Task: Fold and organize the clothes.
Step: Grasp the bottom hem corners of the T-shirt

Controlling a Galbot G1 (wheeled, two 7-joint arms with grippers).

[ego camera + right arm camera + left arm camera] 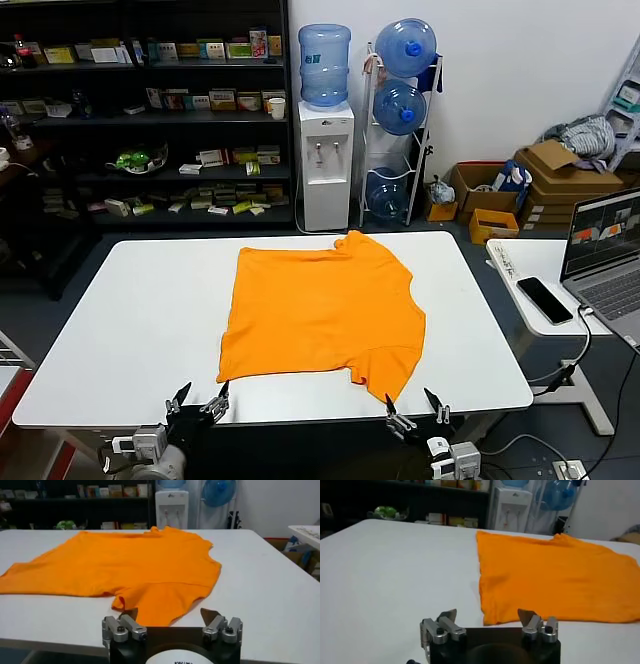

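The orange T-shirt (322, 311) (555, 577) (130, 567) lies spread flat on the white table (130, 320), plain side up, no lettering showing. One sleeve reaches the near right, close to the table's front edge. My left gripper (197, 398) (489, 615) hovers open just off the front edge, by the shirt's near left corner, holding nothing. By the near sleeve, just in front of that same edge, is my right gripper (412, 403) (170, 613), its fingers spread and empty.
A side table at the right carries a laptop (606, 250), a phone (544, 299) and a power strip (500, 262). Behind the table are dark shelves (150, 110), a water dispenser (326, 150), a bottle rack (400, 110) and cardboard boxes (560, 185).
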